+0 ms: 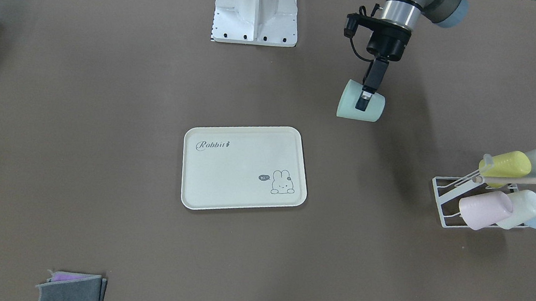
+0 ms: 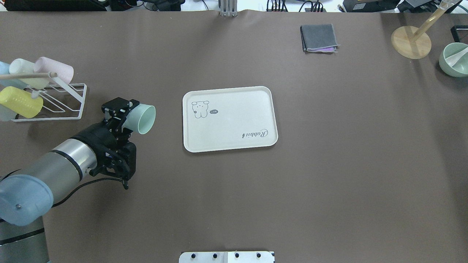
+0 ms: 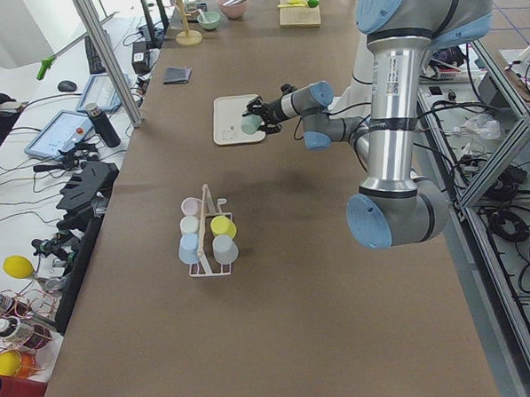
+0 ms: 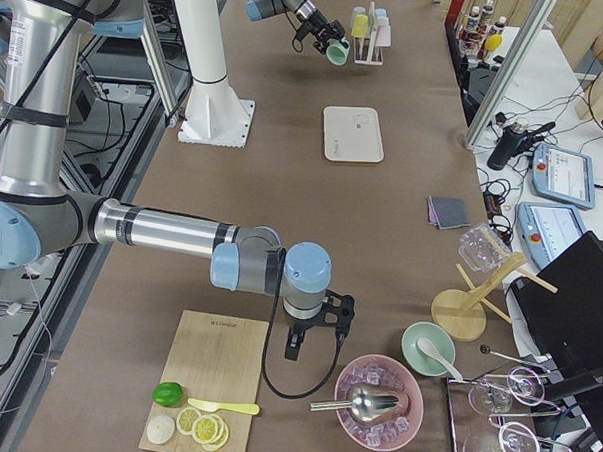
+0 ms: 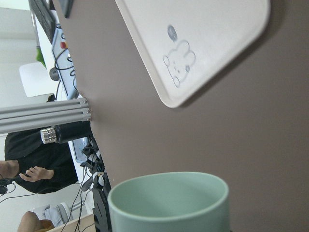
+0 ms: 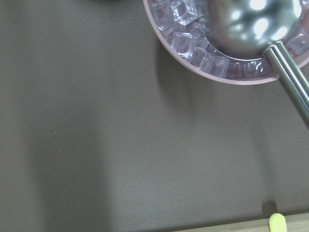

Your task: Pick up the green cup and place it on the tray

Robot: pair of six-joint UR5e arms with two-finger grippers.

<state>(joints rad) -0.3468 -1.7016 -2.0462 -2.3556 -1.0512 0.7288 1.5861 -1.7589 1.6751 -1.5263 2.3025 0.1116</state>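
A white wire rack (image 2: 69, 104) is sitting at the worktop's left end, holding yellow (image 2: 22, 102), pink (image 2: 55, 69), cream and blue cups tilted on their sides. A folded grey cloth (image 2: 319, 37) is lying by the far edge. At the right end, a pink bowl of ice (image 6: 241, 81) is holding a metal scoop (image 4: 359, 401) beside a wooden cutting board (image 4: 216, 357).

so the cup (image 2: 143, 118) is tipped sideways between the left fingers (image 1: 372, 79), up off the surface (image 2: 329, 182), mouth toward the tray (image 2: 234, 120) lying flat past the fingertips, cup rack (image 2: 69, 90) back behind them
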